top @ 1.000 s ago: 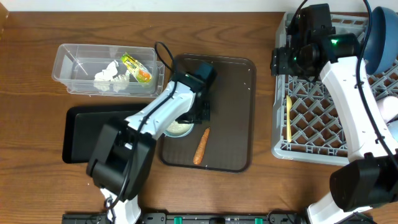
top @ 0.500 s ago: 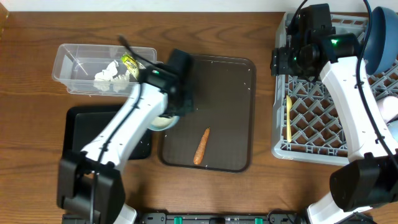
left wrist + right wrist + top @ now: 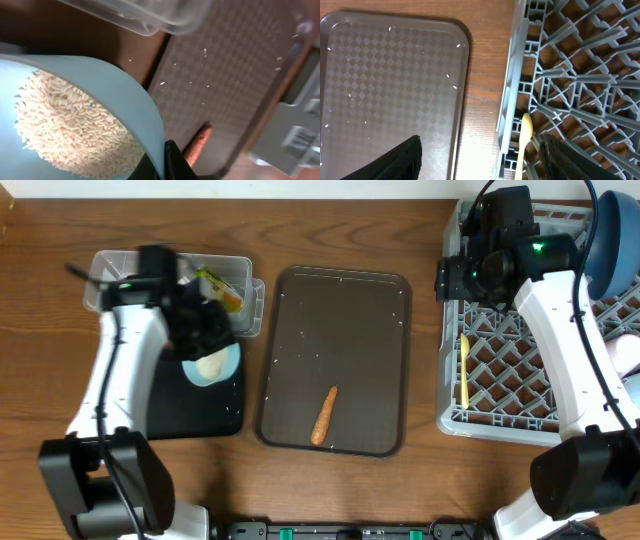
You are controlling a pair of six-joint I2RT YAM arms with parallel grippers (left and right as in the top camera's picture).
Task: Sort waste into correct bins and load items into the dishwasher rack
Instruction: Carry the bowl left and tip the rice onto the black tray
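My left gripper is shut on the wall of the light-blue cup, one finger inside and one outside. The cup holds white rice and hangs over the black tray. Behind it stands the clear tub with the yellow-green wrapper; my arm hides most of the tub. An orange carrot lies on the brown serving tray. My right gripper hovers open, empty, above the left edge of the grey rack. In the rack lie the yellow spoon and the dark-blue plate.
Scattered rice grains dot the serving tray. The spoon lies along the rack's left rim, just under my right fingers. Something white sits at the rack's right edge, cut off by the frame.
My left arm has swung left off the serving tray with the cup of rice, ending over the black tray. The carrot, right arm and rack have not moved.
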